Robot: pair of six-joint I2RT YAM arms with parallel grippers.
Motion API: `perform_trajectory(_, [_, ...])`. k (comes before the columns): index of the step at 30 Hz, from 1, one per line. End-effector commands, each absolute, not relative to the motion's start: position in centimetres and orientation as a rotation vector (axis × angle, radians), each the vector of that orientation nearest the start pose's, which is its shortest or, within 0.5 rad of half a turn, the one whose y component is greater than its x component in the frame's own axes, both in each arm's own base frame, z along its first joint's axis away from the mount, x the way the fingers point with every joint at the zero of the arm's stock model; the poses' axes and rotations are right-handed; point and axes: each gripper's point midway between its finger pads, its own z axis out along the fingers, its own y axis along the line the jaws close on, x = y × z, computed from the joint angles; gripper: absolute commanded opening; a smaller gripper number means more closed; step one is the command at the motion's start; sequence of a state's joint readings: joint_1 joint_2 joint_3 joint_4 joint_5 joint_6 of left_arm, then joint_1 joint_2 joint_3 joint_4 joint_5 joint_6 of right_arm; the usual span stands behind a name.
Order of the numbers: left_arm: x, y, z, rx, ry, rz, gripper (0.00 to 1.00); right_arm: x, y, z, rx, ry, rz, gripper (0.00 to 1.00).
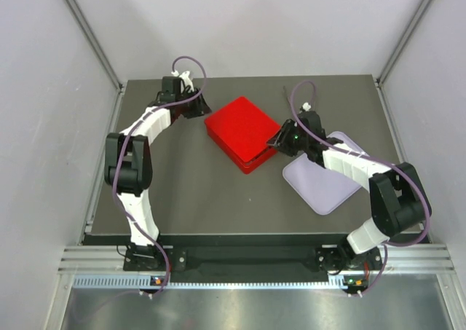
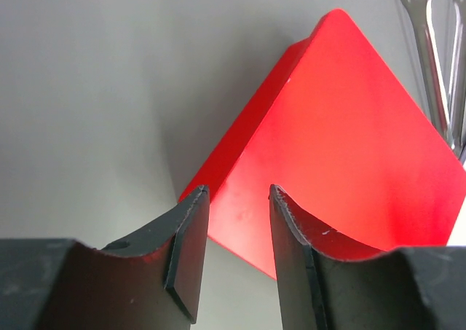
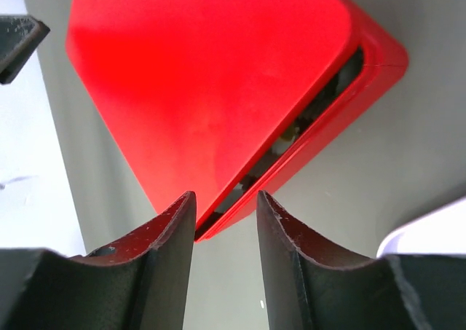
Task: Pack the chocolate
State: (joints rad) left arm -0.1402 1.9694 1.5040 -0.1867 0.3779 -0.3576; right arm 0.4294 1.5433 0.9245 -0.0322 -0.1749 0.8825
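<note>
A red box (image 1: 244, 132) with its red lid on lies in the middle of the dark table. In the right wrist view the lid (image 3: 211, 75) sits askew on the base (image 3: 364, 75), leaving a dark slit along one side. No chocolate can be made out; what lies in the slit is too dim to tell. My left gripper (image 1: 198, 105) is open and empty at the box's far left corner (image 2: 239, 191). My right gripper (image 1: 280, 139) is open and empty at the box's right corner (image 3: 226, 195), its jaws either side of the corner tip without touching it.
A lavender tray (image 1: 328, 178) lies right of the box, under my right arm. Metal tongs (image 2: 437, 60) lie behind the box at the back right (image 1: 286, 95). Pale walls close in the table on three sides.
</note>
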Motion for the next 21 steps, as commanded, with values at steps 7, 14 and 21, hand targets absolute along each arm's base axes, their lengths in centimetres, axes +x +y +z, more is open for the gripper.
perform_trajectory(7, [53.0, -17.5, 13.0, 0.198, 2.194, -0.734, 0.45, 37.2, 23.5, 12.8, 0.512, 2.287, 0.826, 0.41])
perform_trajectory(14, [53.0, -18.1, 11.9, 0.259, 2.195, -0.759, 0.44, 37.2, 23.7, 11.4, 0.551, 2.307, 0.787, 0.43])
perform_trajectory(21, [52.2, -18.8, 11.7, 0.327, 2.188, -0.777, 0.37, 37.1, 23.9, 10.7, 0.578, 2.315, 0.784, 0.43])
